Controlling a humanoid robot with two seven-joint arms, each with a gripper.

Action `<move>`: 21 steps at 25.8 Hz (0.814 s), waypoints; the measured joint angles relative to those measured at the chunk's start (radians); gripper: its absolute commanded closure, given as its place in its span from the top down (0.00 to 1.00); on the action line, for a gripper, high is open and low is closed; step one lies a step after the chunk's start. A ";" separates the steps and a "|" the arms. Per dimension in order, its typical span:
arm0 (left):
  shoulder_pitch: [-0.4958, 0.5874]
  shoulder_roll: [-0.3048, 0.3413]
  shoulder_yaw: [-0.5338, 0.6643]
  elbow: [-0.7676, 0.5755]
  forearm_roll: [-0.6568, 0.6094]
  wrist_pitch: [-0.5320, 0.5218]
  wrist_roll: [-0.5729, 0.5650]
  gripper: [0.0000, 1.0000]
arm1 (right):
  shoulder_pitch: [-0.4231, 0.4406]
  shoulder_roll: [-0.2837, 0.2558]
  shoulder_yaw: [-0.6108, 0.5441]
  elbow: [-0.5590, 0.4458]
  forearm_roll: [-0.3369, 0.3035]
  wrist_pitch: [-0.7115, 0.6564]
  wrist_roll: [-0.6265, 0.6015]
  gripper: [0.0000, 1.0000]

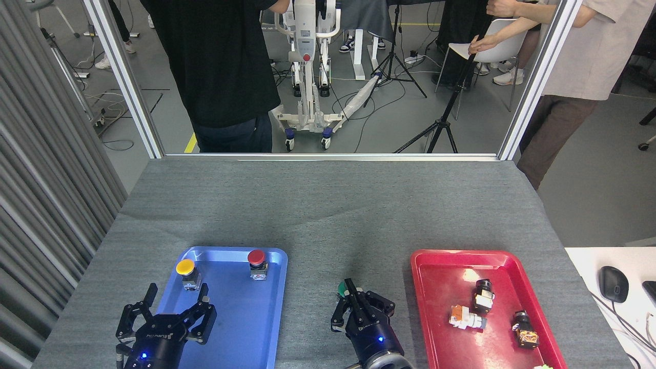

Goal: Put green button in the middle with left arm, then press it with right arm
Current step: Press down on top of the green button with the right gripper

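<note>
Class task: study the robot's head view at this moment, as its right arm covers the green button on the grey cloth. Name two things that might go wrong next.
1. The right end effector hides most of the green button, so an off-centre press could tip or slide it on the cloth.
2. The button stands loose between the blue tray and the red tray; a sideways shove might push it out of the middle.

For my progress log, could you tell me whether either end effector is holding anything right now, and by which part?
Nothing is held. The left end effector is open and empty over the blue tray; the right end effector, fingers together, covers the green button.
</note>
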 measured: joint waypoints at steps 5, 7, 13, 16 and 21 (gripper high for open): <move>0.000 0.000 0.000 0.001 0.001 0.000 0.000 1.00 | 0.002 -0.004 0.000 0.007 -0.003 0.013 -0.013 0.00; 0.000 0.000 0.000 0.001 0.001 0.000 0.000 1.00 | 0.003 -0.004 -0.001 0.014 -0.005 0.017 -0.014 0.00; 0.000 0.001 0.004 0.002 0.002 0.001 0.000 1.00 | 0.003 -0.004 -0.001 0.051 -0.009 0.020 -0.025 0.00; 0.009 0.000 0.008 0.002 0.002 0.001 -0.001 1.00 | 0.003 -0.004 0.000 0.064 -0.010 0.022 -0.034 0.00; 0.018 0.000 0.014 0.002 0.002 0.001 -0.001 1.00 | 0.008 -0.004 0.000 0.067 -0.012 0.022 -0.039 0.00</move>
